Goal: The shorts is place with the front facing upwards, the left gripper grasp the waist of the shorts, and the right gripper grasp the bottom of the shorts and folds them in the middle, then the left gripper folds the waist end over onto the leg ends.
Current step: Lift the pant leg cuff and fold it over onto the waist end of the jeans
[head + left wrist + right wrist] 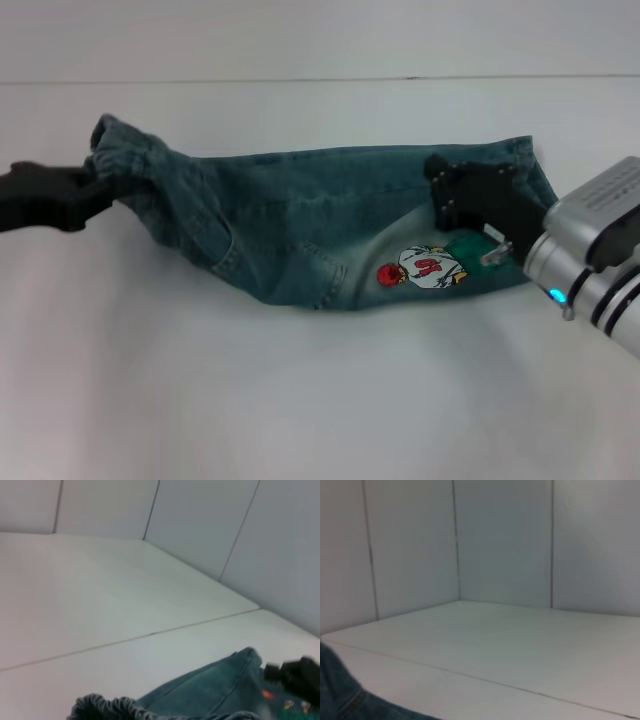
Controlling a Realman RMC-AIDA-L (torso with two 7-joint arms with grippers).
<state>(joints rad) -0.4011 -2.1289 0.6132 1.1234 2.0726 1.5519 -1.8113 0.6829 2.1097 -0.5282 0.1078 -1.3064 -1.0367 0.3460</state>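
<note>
The teal denim shorts [300, 225] stretch across the white table, doubled lengthwise, with the fold line sagging toward me. The cartoon print [424, 268] faces up near the right end. My left gripper [98, 186], all black, is at the far left, shut on the puckered waist of the shorts [125, 160]. That gathered waist [107, 707] also fills the left wrist view's lower edge. My right gripper [440, 185], on its silver wrist, is shut and empty above the shorts [520, 165] at the right end. The right wrist view catches only a corner of the shorts [335, 695].
The white table [300, 400] runs all around the shorts, with a thin seam line [300, 80] across the back. Pale panelled walls [505, 540] stand behind the table. In the left wrist view the right gripper [295, 672] shows far off.
</note>
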